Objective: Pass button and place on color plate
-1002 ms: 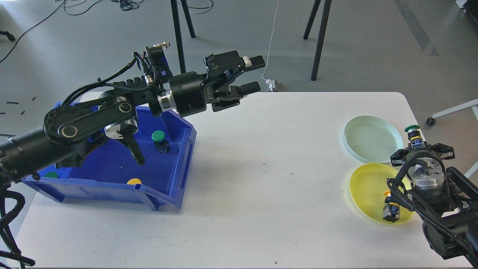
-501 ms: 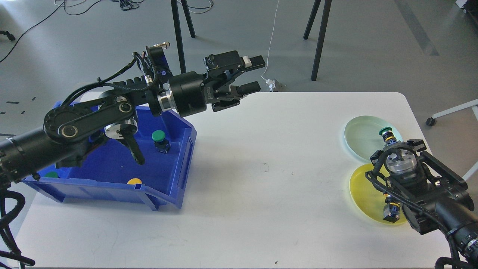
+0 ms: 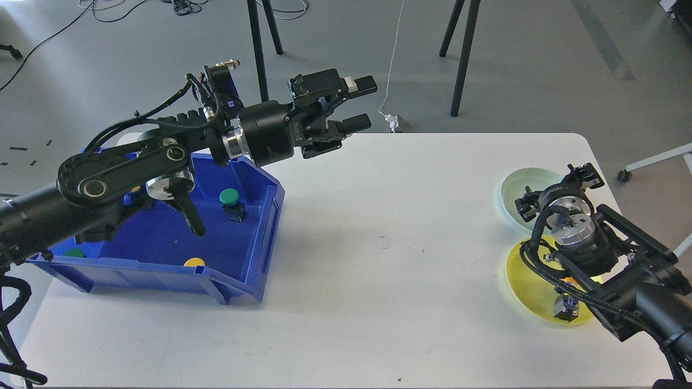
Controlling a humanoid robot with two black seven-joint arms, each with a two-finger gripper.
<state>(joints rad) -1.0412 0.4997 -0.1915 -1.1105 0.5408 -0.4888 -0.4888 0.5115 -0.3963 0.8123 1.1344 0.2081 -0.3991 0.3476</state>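
Two fingers on my left gripper (image 3: 354, 105) stand parted with a clear gap between them and nothing in it, pointing right and slightly away from me above the far middle part of the white table (image 3: 378, 243). That arm reaches in from the left edge, its elbow and forearm crossing over the blue bin (image 3: 254, 259), which sits on the table's left side. Inside the bin a green button (image 3: 231, 202) stands upright, cap on top and dark body below, so its long axis runs vertically; a yellow cap (image 3: 194, 262) and another green cap (image 3: 74, 252) peek out along the bin's near wall. My right gripper (image 3: 557, 192) is over the pale green plate (image 3: 516, 189) at the table's right side, seen end-on from behind its silver wrist flange, and I cannot tell whether its fingers are parted or closed, nor whether they hold anything. That arm comes up from the lower right corner, angled toward the far left, and covers much of the yellow plate (image 3: 527, 286), which lies just nearer to me than the green one. On the yellow plate a yellow button (image 3: 566, 305) lies tipped on its side, its dark blue body toward me and its cap mostly hidden behind the arm's cables.
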